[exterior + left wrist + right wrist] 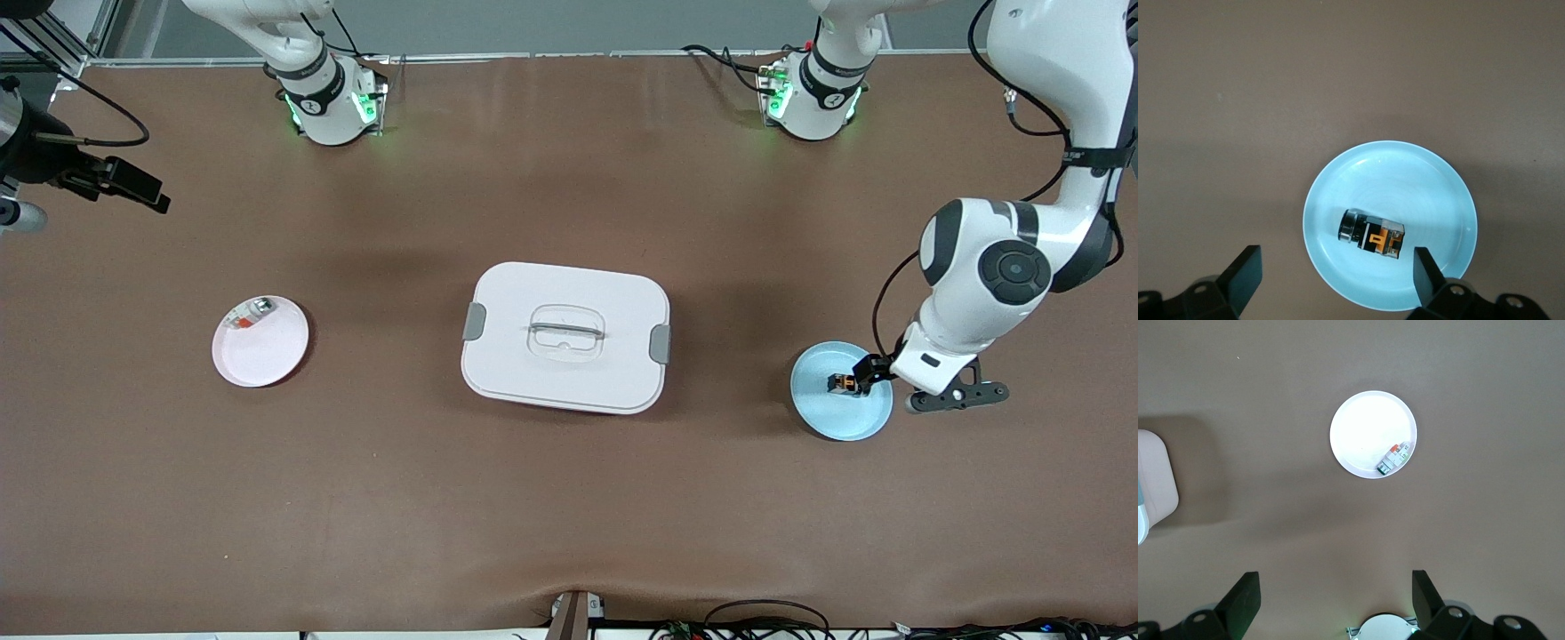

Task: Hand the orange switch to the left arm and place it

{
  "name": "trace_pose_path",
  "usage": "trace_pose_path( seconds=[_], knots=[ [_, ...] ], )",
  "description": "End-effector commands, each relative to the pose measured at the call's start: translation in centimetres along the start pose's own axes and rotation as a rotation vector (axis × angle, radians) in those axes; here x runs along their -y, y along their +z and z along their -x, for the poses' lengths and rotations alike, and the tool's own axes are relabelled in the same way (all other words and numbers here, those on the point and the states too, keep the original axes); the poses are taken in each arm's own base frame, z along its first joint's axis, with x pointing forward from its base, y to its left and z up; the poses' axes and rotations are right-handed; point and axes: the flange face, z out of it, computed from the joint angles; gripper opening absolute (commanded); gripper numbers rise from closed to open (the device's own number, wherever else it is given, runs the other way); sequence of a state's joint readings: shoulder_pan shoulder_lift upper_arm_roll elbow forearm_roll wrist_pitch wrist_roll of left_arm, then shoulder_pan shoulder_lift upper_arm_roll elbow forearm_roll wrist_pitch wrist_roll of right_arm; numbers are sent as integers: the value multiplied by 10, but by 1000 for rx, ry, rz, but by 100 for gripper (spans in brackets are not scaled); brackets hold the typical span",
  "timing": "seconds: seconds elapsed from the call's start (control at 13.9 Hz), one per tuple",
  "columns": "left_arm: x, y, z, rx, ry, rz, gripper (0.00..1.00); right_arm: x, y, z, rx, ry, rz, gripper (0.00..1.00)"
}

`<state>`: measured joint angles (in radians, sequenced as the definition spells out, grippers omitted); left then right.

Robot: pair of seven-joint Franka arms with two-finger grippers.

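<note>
You are all but done: the orange switch point(1371, 236) lies ungrasped on the blue plate point(1431, 187), your left end effector point(1333, 275) hovers over it, fingers apart, while the right end effector point(1331, 600) waits high, also apart, with the box point(566, 336) crossed.

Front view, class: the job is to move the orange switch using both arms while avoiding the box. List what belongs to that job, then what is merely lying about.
Job:
switch, on blue plate
box
left pincer, over the blue plate
right pincer, waiting

Lying about:
white plate
silvery part on it
</note>
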<state>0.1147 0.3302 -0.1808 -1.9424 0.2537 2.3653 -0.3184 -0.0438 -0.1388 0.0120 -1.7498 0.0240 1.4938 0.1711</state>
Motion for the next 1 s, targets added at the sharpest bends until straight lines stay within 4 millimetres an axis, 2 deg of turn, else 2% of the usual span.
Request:
trace_pose_path(
  seconds=[0.0,0.29,0.43,0.57,0.72,0.79,0.93],
  knots=[
    [4,-38,-7,-11,-30,57,100,5,-5,10,-11,7,1,100],
    [20,-84,-28,47,13,130,100,-2,-4,17,43,23,-16,100],
    [26,-120,-43,42,25,131,100,5,-9,25,33,11,-19,100],
    [31,-150,-51,36,22,130,100,5,-10,23,19,10,-21,100],
    [37,-175,-52,29,23,124,100,6,-13,23,9,9,-21,100],
    [46,-184,-50,15,23,121,100,6,-16,23,-9,9,-25,100],
    [48,-201,-47,-8,32,118,100,1,-25,22,-64,19,-37,100]
  ],
)
